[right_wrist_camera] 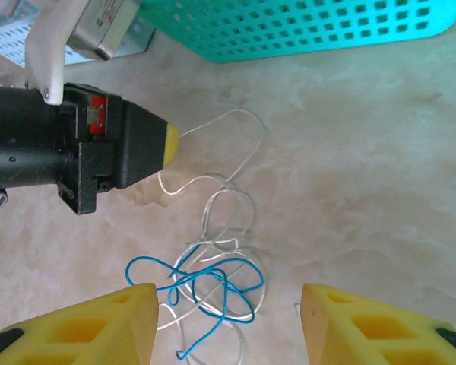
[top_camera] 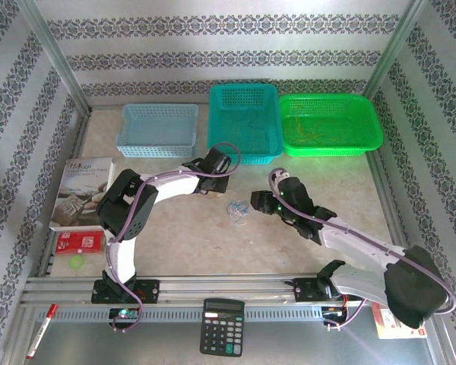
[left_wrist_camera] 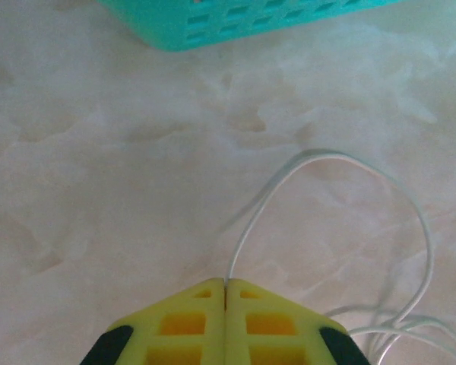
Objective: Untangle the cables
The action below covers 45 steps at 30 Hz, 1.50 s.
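The cables (top_camera: pixel 238 211) lie as a small tangle on the pale tabletop between the two arms. In the right wrist view a blue wire (right_wrist_camera: pixel 148 262) loops through several turns of a white wire (right_wrist_camera: pixel 243 114). My left gripper (left_wrist_camera: pixel 226 285) is shut on the white wire (left_wrist_camera: pixel 304 163), which arcs away from the fingertips and back down to the right. Its yellow tip (right_wrist_camera: pixel 171 143) sits left of and above the tangle. My right gripper (right_wrist_camera: pixel 228 293) is open, its yellow fingers either side of the tangle and nothing between them touched.
Three baskets stand along the back: pale blue (top_camera: pixel 157 129), teal (top_camera: pixel 243 122) and green (top_camera: pixel 330 124). The teal basket (right_wrist_camera: pixel 304 26) is close behind the wires. A book (top_camera: pixel 83 190) and red card (top_camera: pixel 77 242) lie at the left, a calculator (top_camera: pixel 222 327) at the front.
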Each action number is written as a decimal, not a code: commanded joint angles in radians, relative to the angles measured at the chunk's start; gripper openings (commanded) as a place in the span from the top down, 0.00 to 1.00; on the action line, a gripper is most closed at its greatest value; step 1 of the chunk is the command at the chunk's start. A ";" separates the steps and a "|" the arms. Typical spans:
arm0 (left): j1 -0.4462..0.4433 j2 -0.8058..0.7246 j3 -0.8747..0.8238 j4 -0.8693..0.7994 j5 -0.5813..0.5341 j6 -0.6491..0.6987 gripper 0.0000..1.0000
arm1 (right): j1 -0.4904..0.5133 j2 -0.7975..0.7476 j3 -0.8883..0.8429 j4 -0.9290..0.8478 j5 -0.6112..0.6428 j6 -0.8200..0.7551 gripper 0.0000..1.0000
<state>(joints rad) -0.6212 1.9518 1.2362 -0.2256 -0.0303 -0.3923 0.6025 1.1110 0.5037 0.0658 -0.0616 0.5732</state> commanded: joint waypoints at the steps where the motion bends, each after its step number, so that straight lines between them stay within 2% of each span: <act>1: -0.009 -0.018 -0.013 -0.040 0.007 0.006 1.00 | 0.025 0.041 0.043 0.051 -0.013 -0.009 0.47; 15: -0.010 -0.338 -0.106 -0.010 0.118 -0.068 1.00 | 0.088 0.291 0.105 0.218 -0.028 0.039 0.48; 24: -0.009 -0.543 -0.159 0.055 0.151 -0.122 1.00 | 0.092 0.415 0.059 0.316 -0.023 0.091 0.50; 30: -0.009 -0.659 -0.206 0.136 0.164 -0.144 1.00 | 0.093 0.353 0.018 0.308 -0.030 0.098 0.47; 36: -0.009 -0.705 -0.231 0.169 0.177 -0.145 1.00 | 0.058 0.205 0.010 0.231 -0.073 0.079 0.43; 45: -0.009 -0.741 -0.269 0.210 0.188 -0.135 1.00 | -0.030 -0.036 0.013 0.095 -0.085 0.058 0.42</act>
<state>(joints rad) -0.6220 1.2366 0.9760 -0.0727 0.1371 -0.5285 0.5945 1.1255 0.5205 0.2214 -0.1326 0.6510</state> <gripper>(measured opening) 0.042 0.583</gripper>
